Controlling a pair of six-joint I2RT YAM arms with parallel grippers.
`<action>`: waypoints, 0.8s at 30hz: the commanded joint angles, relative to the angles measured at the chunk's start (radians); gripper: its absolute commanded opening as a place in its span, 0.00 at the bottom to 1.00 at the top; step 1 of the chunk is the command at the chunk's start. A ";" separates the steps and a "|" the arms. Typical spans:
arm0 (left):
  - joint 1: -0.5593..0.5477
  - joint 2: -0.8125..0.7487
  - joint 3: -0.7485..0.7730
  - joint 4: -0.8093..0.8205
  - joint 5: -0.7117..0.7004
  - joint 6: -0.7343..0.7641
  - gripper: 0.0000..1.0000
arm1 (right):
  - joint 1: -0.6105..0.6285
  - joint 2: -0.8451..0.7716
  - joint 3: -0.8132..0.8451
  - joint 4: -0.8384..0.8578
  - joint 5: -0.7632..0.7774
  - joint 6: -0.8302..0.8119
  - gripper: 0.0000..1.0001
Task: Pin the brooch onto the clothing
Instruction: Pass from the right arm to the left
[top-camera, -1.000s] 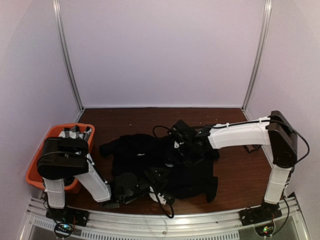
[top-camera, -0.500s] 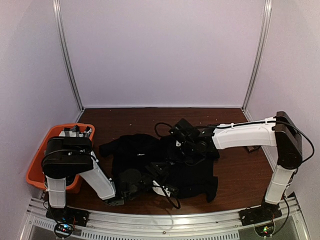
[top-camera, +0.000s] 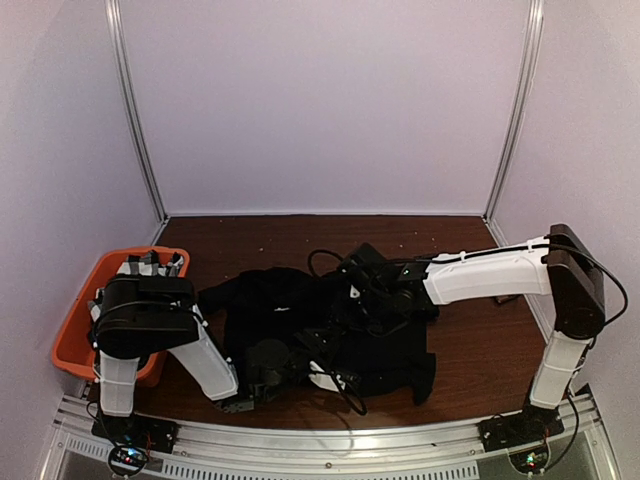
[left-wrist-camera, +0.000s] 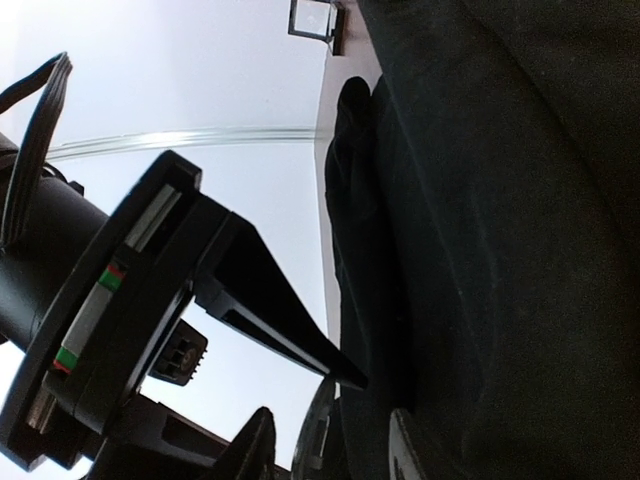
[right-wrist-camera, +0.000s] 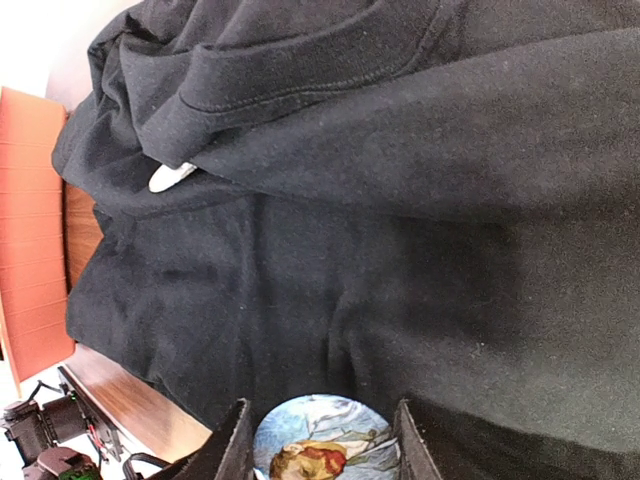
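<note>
Though creased, black clothing (right-wrist-camera: 400, 230); round painted brooch (right-wrist-camera: 318, 442).

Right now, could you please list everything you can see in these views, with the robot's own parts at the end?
dark brown wooden table: one, brown, under everything.
large black short-sleeved T-shirt: one, black, lying rumpled mid-table.
round painted brooch: one, pale blue with a brownish picture, held over the T-shirt.
orange plastic bin: one, orange, at the table's left edge.
black-and-white checked cloth: one, black and white, in the bin.
left end effector: one, black, at the T-shirt's near edge; grip unclear.
right end effector: one, black, shut on the brooch.
</note>
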 joint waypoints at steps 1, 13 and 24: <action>0.007 0.023 0.044 0.379 -0.063 0.016 0.39 | 0.019 -0.005 -0.009 -0.008 -0.029 0.010 0.43; 0.007 0.060 0.078 0.380 -0.132 0.045 0.20 | 0.027 -0.011 -0.025 -0.026 -0.004 0.011 0.43; 0.007 0.070 0.086 0.379 -0.158 0.034 0.05 | 0.035 -0.002 -0.036 -0.028 0.015 0.010 0.43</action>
